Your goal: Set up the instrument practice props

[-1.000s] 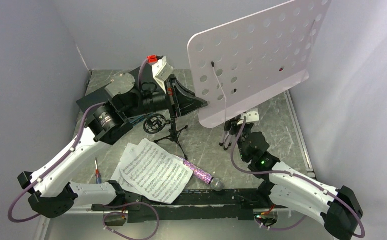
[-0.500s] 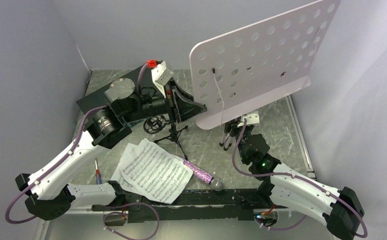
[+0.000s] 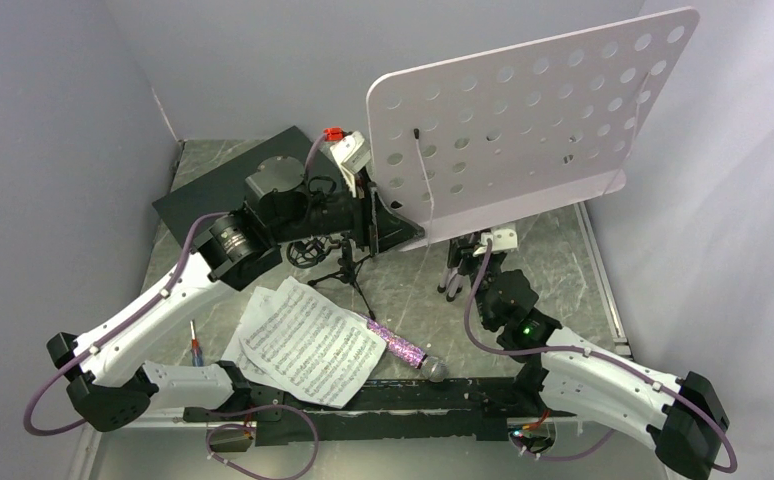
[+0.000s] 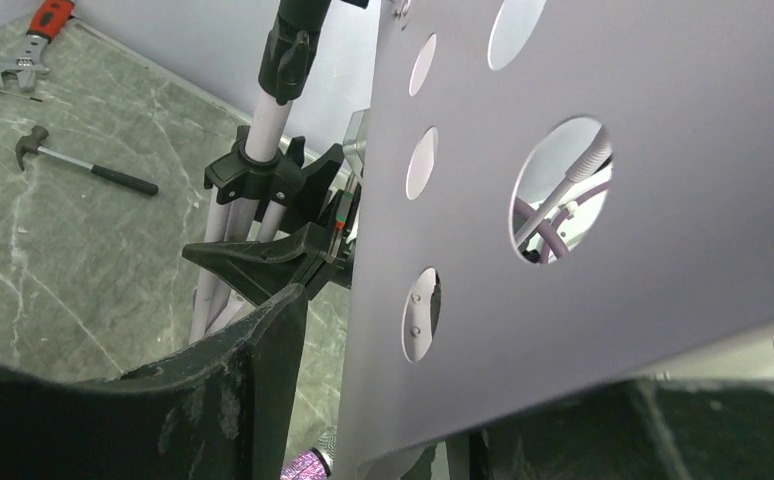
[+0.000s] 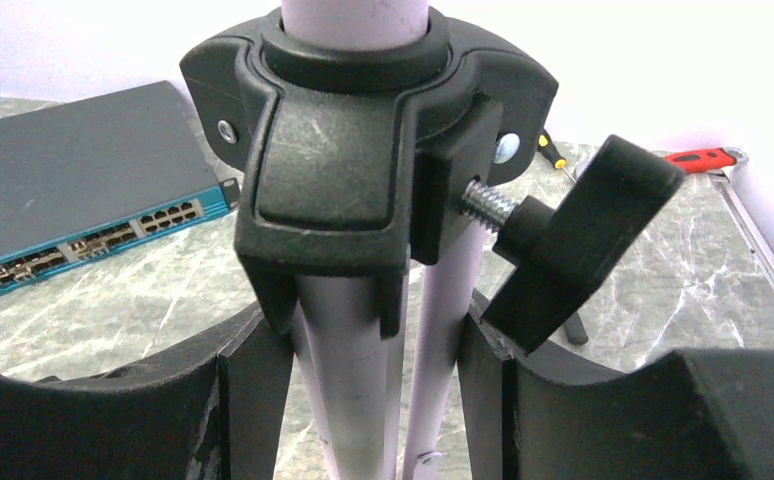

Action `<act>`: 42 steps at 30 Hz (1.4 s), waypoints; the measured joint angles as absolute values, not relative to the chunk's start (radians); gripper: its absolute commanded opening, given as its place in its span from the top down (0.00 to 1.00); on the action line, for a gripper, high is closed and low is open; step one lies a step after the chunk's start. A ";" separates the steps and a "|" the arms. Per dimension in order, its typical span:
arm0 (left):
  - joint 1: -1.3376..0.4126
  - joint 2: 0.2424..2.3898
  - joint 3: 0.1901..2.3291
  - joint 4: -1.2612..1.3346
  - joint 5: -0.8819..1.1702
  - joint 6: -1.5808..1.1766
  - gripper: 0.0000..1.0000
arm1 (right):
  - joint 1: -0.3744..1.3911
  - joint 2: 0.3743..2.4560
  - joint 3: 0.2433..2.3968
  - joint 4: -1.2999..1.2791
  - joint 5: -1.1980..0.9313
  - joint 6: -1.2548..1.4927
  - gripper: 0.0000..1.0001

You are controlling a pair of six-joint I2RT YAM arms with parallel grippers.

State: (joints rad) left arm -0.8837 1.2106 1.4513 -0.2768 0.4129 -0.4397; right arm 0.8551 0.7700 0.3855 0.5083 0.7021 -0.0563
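The pale-lilac perforated music stand plate [image 3: 523,130] stands tilted over the table's back right on its silver tripod [image 5: 363,400]. My left gripper [image 3: 375,215] straddles the plate's lower left edge [image 4: 563,250], open; a gap shows between its left finger [image 4: 253,380] and the plate. Lower down, my right gripper [image 5: 373,340] is shut on the tripod legs just below the black collar [image 5: 353,150]. The sheet-music pages [image 3: 308,340] lie at the front, the purple glitter microphone [image 3: 403,350] beside them. Behind them, the small black mic stand [image 3: 333,255] is upright.
A dark flat box with a teal edge [image 3: 223,185] lies at the back left. A hammer [image 4: 83,165] and a red wrench [image 4: 33,40] lie on the marble beyond the tripod. A screwdriver [image 3: 195,345] lies near the left arm. Grey walls close three sides.
My left gripper's jaws have parted off the plate's edge, and that arm has come down a little. The plate has swung, its top right corner now lower and further right. The right arm holds still.
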 measured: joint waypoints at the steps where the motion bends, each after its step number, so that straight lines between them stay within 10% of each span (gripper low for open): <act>1: -0.884 1.208 1.451 -0.277 0.411 -0.439 0.45 | 0.856 0.770 0.385 0.508 0.701 -0.056 1.00; 10: -0.885 1.168 1.447 -0.262 0.399 -0.424 0.51 | 0.866 0.770 0.385 0.501 0.672 -0.060 1.00; 20: -0.885 1.121 1.419 -0.182 0.404 -0.400 0.97 | 0.871 0.770 0.386 0.496 0.643 -0.056 1.00; 35: -0.883 1.128 1.419 -0.160 0.404 -0.348 0.97 | 0.872 0.770 0.394 0.472 0.629 -0.035 0.87; 42: -0.885 1.154 1.455 -0.185 0.390 -0.295 0.97 | 0.872 0.812 0.403 0.510 0.669 -0.029 1.00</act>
State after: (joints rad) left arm -0.8848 1.1542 1.4551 -0.1852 0.3904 -0.2955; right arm 0.8722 0.8120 0.4030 0.5098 0.6685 -0.0292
